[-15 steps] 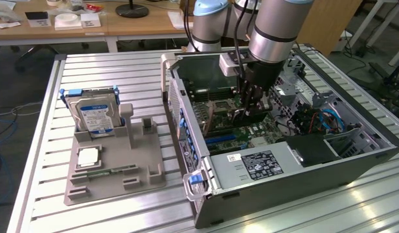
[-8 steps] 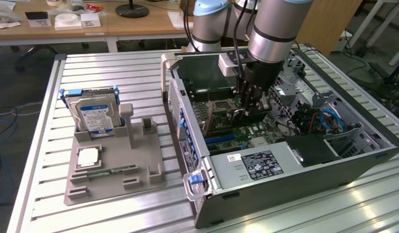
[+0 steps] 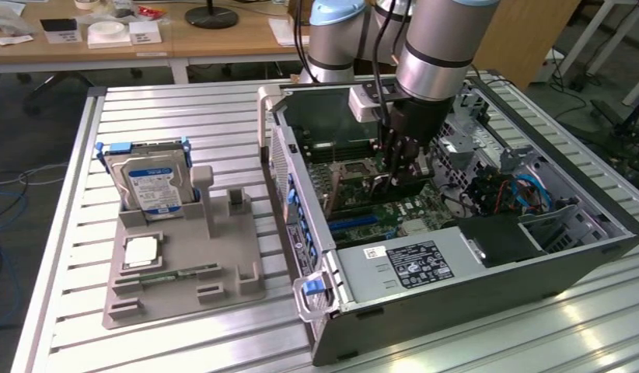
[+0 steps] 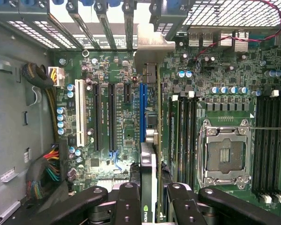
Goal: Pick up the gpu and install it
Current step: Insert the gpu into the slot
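Note:
The gpu [image 4: 150, 159] shows edge-on in the wrist view, a thin card with a black shroud and a logo near the fingers. Its silver bracket [image 4: 152, 47] points at the case's rear slot openings. My gripper [image 4: 152, 192] is shut on the gpu, one black finger [image 4: 129, 199] on each side. The card hangs just above the motherboard [image 4: 126, 126], beside the long blue slot [image 4: 142, 112]. In the exterior view my gripper [image 3: 400, 175] reaches down into the open computer case [image 3: 455, 256], with the dark gpu [image 3: 387, 185] between its fingers.
A CPU socket [image 4: 225, 152] and memory slots [image 4: 185, 136] lie beside the card. Cable bundles [image 4: 49, 164] run along the case wall. The power supply [image 3: 424, 260] fills the case's near end. Outside, a grey fixture [image 3: 185, 256] holds a hard drive [image 3: 154, 186] and a memory stick [image 3: 169, 273].

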`<state>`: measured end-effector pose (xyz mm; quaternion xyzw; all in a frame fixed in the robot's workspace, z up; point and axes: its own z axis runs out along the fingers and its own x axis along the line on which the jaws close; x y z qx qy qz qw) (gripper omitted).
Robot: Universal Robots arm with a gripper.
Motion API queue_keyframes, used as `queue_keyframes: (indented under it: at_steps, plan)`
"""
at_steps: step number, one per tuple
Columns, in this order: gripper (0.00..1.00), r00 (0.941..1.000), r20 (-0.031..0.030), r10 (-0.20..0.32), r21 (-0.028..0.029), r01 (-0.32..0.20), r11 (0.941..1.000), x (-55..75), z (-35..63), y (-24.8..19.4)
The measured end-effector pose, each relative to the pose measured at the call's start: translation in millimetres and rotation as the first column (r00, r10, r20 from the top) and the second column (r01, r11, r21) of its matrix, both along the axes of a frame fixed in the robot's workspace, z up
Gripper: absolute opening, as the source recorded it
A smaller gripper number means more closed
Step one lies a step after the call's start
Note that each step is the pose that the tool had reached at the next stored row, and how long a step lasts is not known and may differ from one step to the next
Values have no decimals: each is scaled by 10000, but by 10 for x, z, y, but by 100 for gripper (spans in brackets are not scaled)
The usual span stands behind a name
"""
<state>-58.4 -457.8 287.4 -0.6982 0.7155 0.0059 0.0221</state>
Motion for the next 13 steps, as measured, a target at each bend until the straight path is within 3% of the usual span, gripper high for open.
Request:
queue_keyframes:
  at_steps: [13]
  plan:
    - [27, 10000, -1, 2, -2, -2, 10000, -3, -47, -13]
